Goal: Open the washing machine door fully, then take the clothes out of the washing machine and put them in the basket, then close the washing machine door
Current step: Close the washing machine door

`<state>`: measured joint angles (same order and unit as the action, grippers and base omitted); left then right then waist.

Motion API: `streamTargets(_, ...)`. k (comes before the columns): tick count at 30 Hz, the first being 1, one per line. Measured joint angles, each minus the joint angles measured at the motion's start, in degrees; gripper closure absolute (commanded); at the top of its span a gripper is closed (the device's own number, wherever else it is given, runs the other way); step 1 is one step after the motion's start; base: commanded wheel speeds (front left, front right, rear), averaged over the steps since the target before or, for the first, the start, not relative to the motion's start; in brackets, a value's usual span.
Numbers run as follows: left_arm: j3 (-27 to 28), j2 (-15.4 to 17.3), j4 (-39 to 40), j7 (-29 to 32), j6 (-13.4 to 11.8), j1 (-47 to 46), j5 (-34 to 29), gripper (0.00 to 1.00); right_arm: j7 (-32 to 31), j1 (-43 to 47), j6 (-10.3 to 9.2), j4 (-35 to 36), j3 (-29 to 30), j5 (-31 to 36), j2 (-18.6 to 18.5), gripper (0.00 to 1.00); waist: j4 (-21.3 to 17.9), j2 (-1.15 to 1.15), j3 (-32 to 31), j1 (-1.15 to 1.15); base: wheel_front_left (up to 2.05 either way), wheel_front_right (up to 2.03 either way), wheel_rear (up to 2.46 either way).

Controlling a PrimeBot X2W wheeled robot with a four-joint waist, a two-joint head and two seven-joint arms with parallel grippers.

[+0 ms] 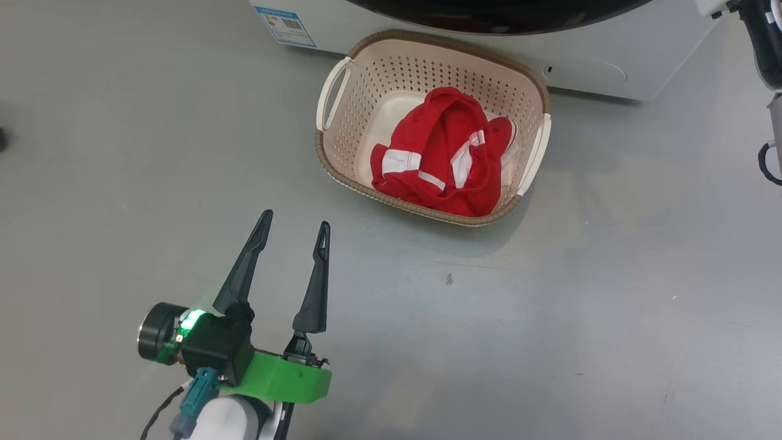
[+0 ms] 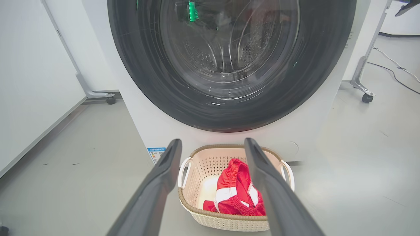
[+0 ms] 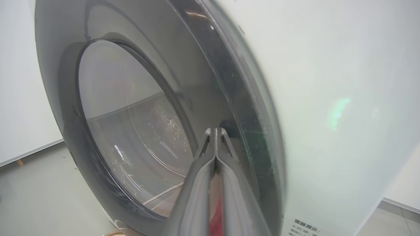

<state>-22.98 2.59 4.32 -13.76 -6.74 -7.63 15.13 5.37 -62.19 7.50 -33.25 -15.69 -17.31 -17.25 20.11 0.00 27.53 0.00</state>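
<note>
Left gripper [image 1: 296, 218]: fingers spread, empty, over bare grey floor [image 1: 550, 336], near the basket [image 1: 391, 73].
Right gripper [image 3: 215, 129]: fingers pressed together at the rim of the washing machine door [image 3: 236, 91]; contact unclear.
Clothes [image 1: 443, 153]: heaped in the basket, just before the washing machine [image 1: 611, 67].
Door: flat against the front.
Drum [image 2: 203, 55]: hazy behind reflections.
Wheeled stand [image 2: 361, 86]: beside the machine.

Nothing can be read with certainty. A small blue-topped label [image 1: 286, 24] sits at the lower left corner of the washing machine [image 1: 611, 61] front; it carries a square code [image 1: 292, 24] and print too small to make out. A sticker [image 3: 305, 227] of dark printed characters stands low on the machine's white side, too blurred to read.
</note>
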Motion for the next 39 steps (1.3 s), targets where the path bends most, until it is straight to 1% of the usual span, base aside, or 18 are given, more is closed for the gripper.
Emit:
streamTargets(12, 0.0, -0.1, -1.5, -0.5, 0.0, -1.3, 0.9, 0.0, 2.5, -1.3, 0.1, -4.1, 0.4, -0.8, 0.3, 1.0, 0.6, 0.0, 0.6, 0.0, 0.0, 0.0, 0.0)
streamTargets(22, 0.2, -0.2, -2.8, -0.5, 0.0, -1.8, 1.0, 0.0, 5.0, -1.3, 0.0, -6.1, -2.3, -1.7, 1.4, 1.0, 0.4, 0.0, -0.8, 0.0, 0.0, 0.0, 0.0)
streamTargets(26, 0.4, -0.2, -3.5, -0.5, 0.0, -1.8, 1.0, 0.0, 6.2, 0.4, 0.0, -6.3, -3.7, -3.4, 2.7, 1.0, -0.1, 0.0, -1.6, 0.0, 0.0, 0.0, 0.0)
streamTargets(33, 0.9, -0.2, -4.2, -0.5, 0.0, -1.8, 1.0, 0.0, 8.1, 7.1, -0.01, -5.9, -5.4, -5.5, 4.8, 1.0, -1.5, 0.0, -3.7, 0.0, 0.0, 0.0, 0.0)
streamTargets(34, 1.1, -0.2, -4.3, -0.5, 0.0, -1.8, 1.0, 0.0, 8.2, 8.0, -0.01, -5.8, -5.5, -5.8, 5.1, 0.82, -1.7, 0.0, -4.0, 0.0, 0.0, 0.0, 0.0)
streamTargets(35, 1.4, -0.2, -4.4, -0.5, 0.0, -1.8, 1.0, 0.0, 8.2, 8.9, -0.01, -5.6, -5.7, -6.2, 5.5, 0.45, -2.0, 0.0, -4.3, 0.0, 0.0, 0.0, 0.0)
streamTargets(36, 1.5, -0.2, -4.6, -0.5, 0.0, -1.8, 1.0, 0.0, 8.4, 9.9, -0.01, -5.4, -5.9, -6.5, 5.9, 0.45, -2.3, 0.0, -4.6, 0.0, 0.0, 0.0, 0.0)
streamTargets(37, 1.7, -0.2, -4.7, -0.5, 0.0, -1.8, 1.0, 0.0, 8.6, 10.9, -0.01, -5.1, -6.0, -6.6, 6.2, 0.04, -2.5, 0.0, -4.9, 0.0, 0.0, 0.0, 0.0)
streamTargets(38, 1.8, -0.2, -4.9, -0.5, 0.0, -1.8, 0.9, 0.0, 8.6, 11.8, -0.01, -5.0, -6.0, -6.9, 6.5, 0.0, -2.8, 0.0, -5.2, 0.0, 0.0, 0.0, 0.0)
streamTargets(39, 1.9, -0.2, -4.9, -0.5, 0.0, -1.8, 0.9, 0.0, 8.6, 12.7, -0.01, -4.7, -6.0, -7.2, 6.7, 0.0, -3.2, 0.0, -5.5, 0.0, 0.0, 0.0, 0.0)
